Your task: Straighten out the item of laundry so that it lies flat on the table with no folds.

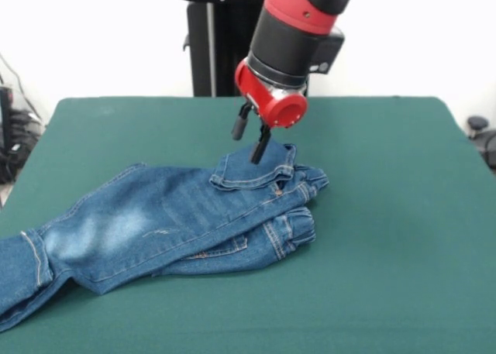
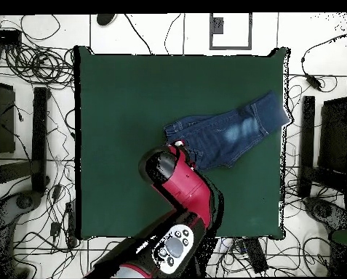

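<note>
Over the waistband end of the jeans, the gripper hung with its two black fingers parted fully, both tips still above the denim and clear of it; nothing was pinched between them. Above it, the red and black arm came down at a slant. Beneath, the blue jeans lay crumpled on the dark green table, the waist folded over on itself and the legs overlapping, running off toward the table's edge. From overhead, the garment sat near one side of the table, with one leg reaching its border.
</note>
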You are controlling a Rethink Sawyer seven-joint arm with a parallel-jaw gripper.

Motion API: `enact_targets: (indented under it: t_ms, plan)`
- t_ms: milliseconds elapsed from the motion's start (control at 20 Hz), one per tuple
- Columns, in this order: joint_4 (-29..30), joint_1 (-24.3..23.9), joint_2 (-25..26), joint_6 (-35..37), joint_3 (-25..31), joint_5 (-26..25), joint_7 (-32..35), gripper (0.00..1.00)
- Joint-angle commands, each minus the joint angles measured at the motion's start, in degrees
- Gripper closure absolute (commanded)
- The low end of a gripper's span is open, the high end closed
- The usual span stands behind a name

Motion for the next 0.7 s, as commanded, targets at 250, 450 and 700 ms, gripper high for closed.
enact_targets:
  t_ms: [250,450,700]
  plan:
    - [-8.65,-0.76,4.01,2.11,4.23,0.60,14.56,0.00]
    - [-9.95,-0.79,4.92,2.31,4.26,0.83,15.18,0.00]
    - [-10.50,-0.48,5.24,2.70,3.94,1.02,15.76,0.00]
